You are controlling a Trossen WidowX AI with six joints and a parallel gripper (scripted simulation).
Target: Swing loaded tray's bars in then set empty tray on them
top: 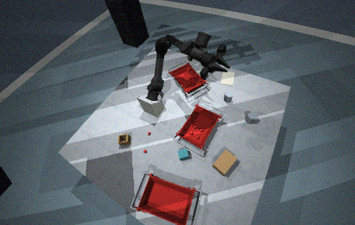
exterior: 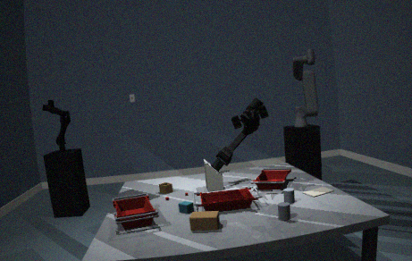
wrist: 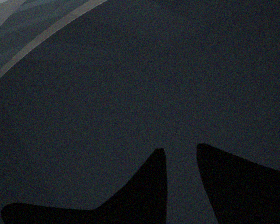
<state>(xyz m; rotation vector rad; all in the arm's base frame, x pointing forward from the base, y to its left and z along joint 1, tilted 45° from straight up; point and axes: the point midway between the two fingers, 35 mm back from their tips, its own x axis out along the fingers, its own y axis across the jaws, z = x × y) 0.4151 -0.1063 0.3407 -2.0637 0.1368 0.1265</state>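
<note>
Currently, loaded tray [top: 205, 115] [exterior: 226, 202] off to one side of fingers [top: 220, 69] [exterior: 250, 117], well apart.

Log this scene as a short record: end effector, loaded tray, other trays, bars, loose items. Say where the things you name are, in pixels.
end effector: raised above the table, nothing in its grip, fingers apart by a narrow gap
loaded tray: middle red tray [top: 208, 117] [exterior: 226, 201], small red blocks inside
other trays: two red ones, one near the arm [top: 187, 77] [exterior: 273, 176], one at the far side from it [top: 166, 198] [exterior: 134, 209]
bars: not across the loaded tray's top
loose items: teal block [top: 183, 154] [exterior: 186, 206], tan block [top: 226, 162] [exterior: 204, 221]
</note>
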